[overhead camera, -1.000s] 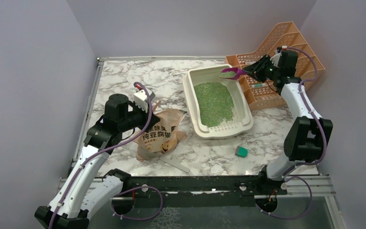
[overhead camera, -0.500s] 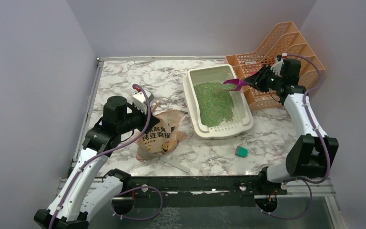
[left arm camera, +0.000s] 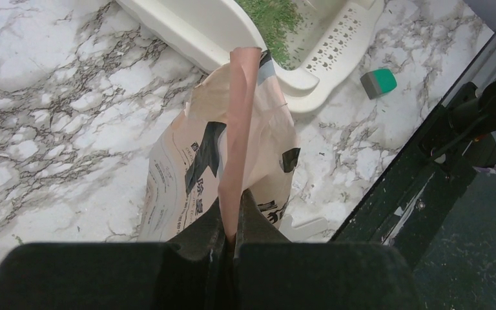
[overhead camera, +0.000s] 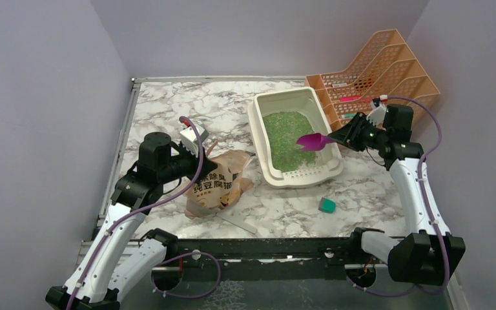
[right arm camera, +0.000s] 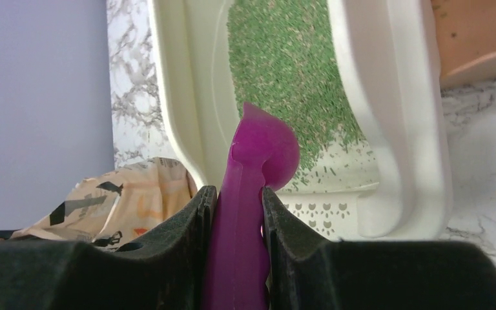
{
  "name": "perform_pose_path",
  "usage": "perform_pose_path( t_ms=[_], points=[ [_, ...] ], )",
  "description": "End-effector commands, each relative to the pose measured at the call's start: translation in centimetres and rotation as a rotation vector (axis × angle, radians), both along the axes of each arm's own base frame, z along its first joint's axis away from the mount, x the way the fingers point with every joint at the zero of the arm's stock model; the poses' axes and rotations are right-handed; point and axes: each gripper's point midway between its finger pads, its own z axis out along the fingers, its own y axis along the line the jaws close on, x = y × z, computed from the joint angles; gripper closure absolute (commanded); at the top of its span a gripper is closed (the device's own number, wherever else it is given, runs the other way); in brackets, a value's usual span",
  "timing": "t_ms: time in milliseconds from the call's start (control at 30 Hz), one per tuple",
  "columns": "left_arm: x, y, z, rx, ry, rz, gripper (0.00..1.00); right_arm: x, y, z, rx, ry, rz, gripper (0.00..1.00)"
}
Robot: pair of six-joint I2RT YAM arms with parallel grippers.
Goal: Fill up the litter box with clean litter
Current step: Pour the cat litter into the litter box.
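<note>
Marble-patterned table point(overhead camera: 168, 110), lilac walls point(overhead camera: 45, 97), litter box point(overhead camera: 257, 132) beside orange rack point(overhead camera: 394, 64)

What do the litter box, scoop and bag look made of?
litter box: likely moulded plastic, cream, smooth with a slight sheen, rounded rim.
scoop: probably plastic, magenta, smooth, uniform colour.
bag: looks like paper, tan, matte, creased, printed.

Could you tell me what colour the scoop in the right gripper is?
Magenta; the scoop shows best in the right wrist view.
</note>
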Motion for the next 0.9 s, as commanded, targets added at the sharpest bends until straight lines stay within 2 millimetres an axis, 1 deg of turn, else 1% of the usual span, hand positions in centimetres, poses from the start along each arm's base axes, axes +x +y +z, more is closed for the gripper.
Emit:
perform_pose_path(
  t_ms=[0, 100, 200, 233, 300, 367, 433, 567, 633, 733, 767, 800, 867],
  points=[
    [-0.4, -0.9, 2.6, -0.061, -0.094, -0.059, 1.00, 0.3, 0.2, 4.6, -0.034, -0.138, 0.065, 0.99],
    [-0.3, -1.0, 2.6, -0.063, -0.089, -0.062, 1.00, 1.7, -0.5, 6.6, -0.087, -0.189, 0.059, 0.99],
    [-0.3, -1.1, 3.0, -0.075, -0.090, -0.066, 1.00, 3.1, -1.5, 7.5, -0.143, -0.212, 0.031, 0.99],
    [-0.3, -1.2, 3.0, -0.079, -0.088, -0.068, 1.00, 3.6, -1.6, 8.0, -0.152, -0.225, 0.034, 0.99],
    [-0.3, -1.3, 3.1, -0.085, -0.091, -0.073, 1.00, 4.1, -1.3, 8.1, -0.145, -0.232, 0.060, 0.99],
    [-0.2, -1.4, 3.0, -0.086, -0.092, -0.073, 1.00, 4.4, -0.6, 7.7, -0.129, -0.221, 0.099, 0.99],
    [0.0, -1.4, 2.7, -0.082, -0.095, -0.072, 1.00, 4.7, 0.5, 6.9, -0.143, -0.197, 0.135, 0.99],
    [0.4, -1.6, 2.5, -0.078, -0.096, -0.078, 1.00, 5.7, 3.7, 4.1, -0.295, -0.151, 0.192, 0.99],
    [0.6, -1.8, 2.4, -0.078, -0.092, -0.083, 1.00, 6.6, 4.3, 3.3, -0.342, -0.159, 0.176, 0.99],
    [0.7, -1.9, 2.3, -0.079, -0.089, -0.088, 1.00, 8.0, 5.0, 2.7, -0.416, -0.214, 0.167, 0.99],
    [0.6, -1.9, 2.3, -0.079, -0.088, -0.089, 1.00, 8.4, 5.4, 2.6, -0.445, -0.228, 0.172, 0.99],
    [0.6, -1.9, 2.4, -0.081, -0.088, -0.089, 1.00, 9.0, 6.1, 2.1, -0.478, -0.237, 0.187, 0.99],
    [0.5, -1.9, 2.9, -0.093, -0.100, -0.085, 1.00, 10.2, 7.3, 1.6, -0.528, -0.276, 0.202, 0.99]
  ],
)
